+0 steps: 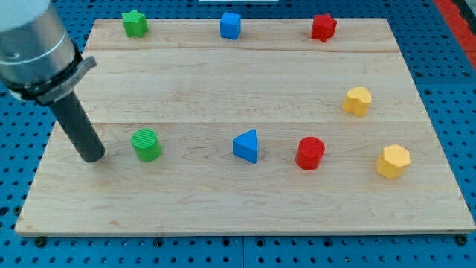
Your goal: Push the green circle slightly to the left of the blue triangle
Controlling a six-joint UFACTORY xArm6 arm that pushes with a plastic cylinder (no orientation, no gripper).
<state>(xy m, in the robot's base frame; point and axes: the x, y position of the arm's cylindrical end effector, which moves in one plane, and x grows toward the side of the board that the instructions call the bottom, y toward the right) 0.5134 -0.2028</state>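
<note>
The green circle (pixel 146 144) stands on the wooden board (pixel 223 201) at the lower left. The blue triangle (pixel 246 146) lies to its right, near the board's middle, with a wide gap between them. My tip (pixel 93 157) rests on the board just left of the green circle, a small gap apart from it. The dark rod rises from the tip toward the view's top left.
A green star (pixel 134 23), a blue cube (pixel 230 25) and a red star (pixel 323 27) line the top edge. A red cylinder (pixel 310 153) sits right of the triangle. A yellow heart-like block (pixel 357 101) and a yellow hexagon (pixel 393 161) are at the right.
</note>
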